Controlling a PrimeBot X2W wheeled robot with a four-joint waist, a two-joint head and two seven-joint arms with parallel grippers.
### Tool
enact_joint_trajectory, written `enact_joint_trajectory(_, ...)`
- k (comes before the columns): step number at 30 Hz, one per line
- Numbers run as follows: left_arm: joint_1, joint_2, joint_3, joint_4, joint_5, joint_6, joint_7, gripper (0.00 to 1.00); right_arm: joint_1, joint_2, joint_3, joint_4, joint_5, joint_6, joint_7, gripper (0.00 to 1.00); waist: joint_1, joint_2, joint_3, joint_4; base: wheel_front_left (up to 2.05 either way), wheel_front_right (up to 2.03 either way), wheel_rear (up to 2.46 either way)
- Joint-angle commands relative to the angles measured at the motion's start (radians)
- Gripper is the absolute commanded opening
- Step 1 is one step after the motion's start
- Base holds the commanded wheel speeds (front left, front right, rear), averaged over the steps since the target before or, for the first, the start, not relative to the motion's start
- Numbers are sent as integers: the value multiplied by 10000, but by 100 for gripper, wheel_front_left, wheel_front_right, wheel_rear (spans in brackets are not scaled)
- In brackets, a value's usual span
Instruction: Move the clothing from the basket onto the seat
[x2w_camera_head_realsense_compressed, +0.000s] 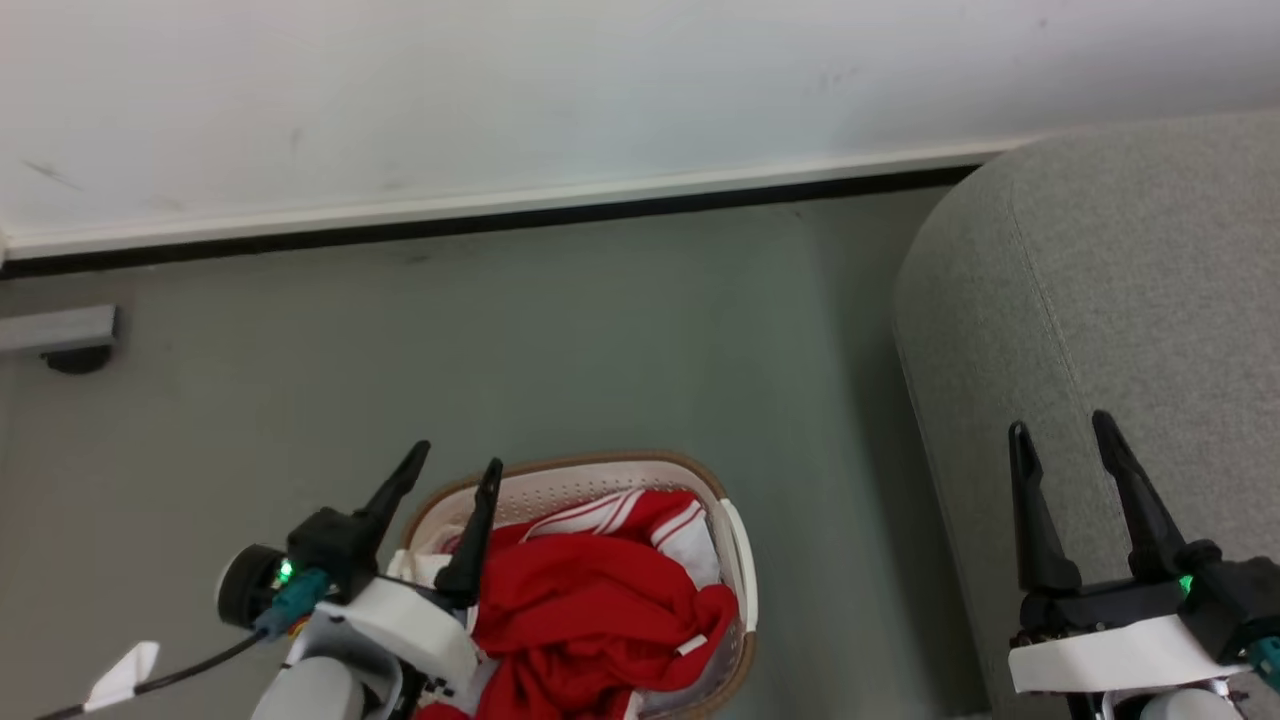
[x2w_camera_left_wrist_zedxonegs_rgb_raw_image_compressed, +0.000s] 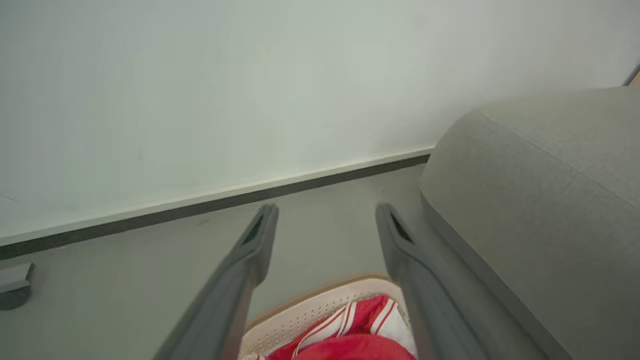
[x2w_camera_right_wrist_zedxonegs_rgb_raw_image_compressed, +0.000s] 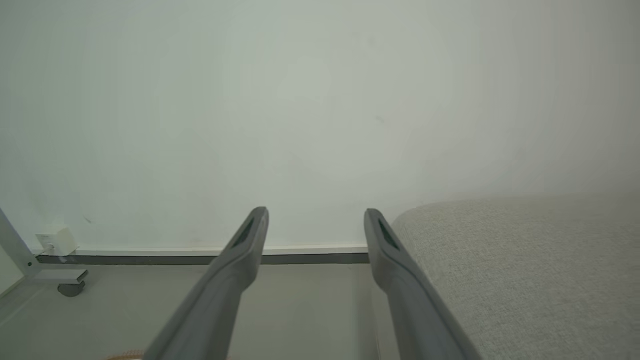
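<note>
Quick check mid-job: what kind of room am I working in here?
Probably a lounge-style room or a test space set up as one: a grey fabric sofa stands on a smooth grey floor by a bare white wall, with a laundry basket of red clothing beside it.

- The clothing (x2w_camera_head_realsense_compressed: 590, 600), bright red fabric with white panels and red-and-white striped trim, is being held in a crumpled heap inside the basket (x2w_camera_head_realsense_compressed: 570, 492), piled about to its rim.
- The basket, oval, cream-white, perforated and brown-rimmed, is being seen upright on the grey floor (x2w_camera_head_realsense_compressed: 500, 340), near the seat's rounded end but apart from it.
- The seat (x2w_camera_head_realsense_compressed: 1130, 330), in light grey upholstery with visible seams, is being shown at the right.
</note>
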Motion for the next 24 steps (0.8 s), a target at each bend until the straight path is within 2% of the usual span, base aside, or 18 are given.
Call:
enact_joint_trajectory(1,-254,296,-462,462,-179,18,-10,100,-264,-34,-35,-143,75,-21,-4,100,-1,0,750,-493,0,0,0)
enact_joint_trajectory(9,-1574,1002,-2422,2931,-994,16,-8,100,-712,-32,-70,-791,284,-21,-4,100,-1,0,1939,-1165,0,0,0)
enact_joint_trajectory(16,-2855,1408,-4795,5393,-2109,16,213,100,-1041,-24,12,-1591,496,-21,-4,100,-1,0,2970,-1669,0,0,0)
enact_joint_trajectory(19,-3327,1545,-6023,6069,-2431,15,570,100,-1153,-29,19,-1966,420,-21,-2,100,-1,0,3471,-1812,0,0,0)
enact_joint_trajectory(24,-4235,1840,-7425,6783,-2965,14,792,100,-1310,-28,-14,-2440,397,-21,0,100,-1,0,4355,-2070,0,0,0)
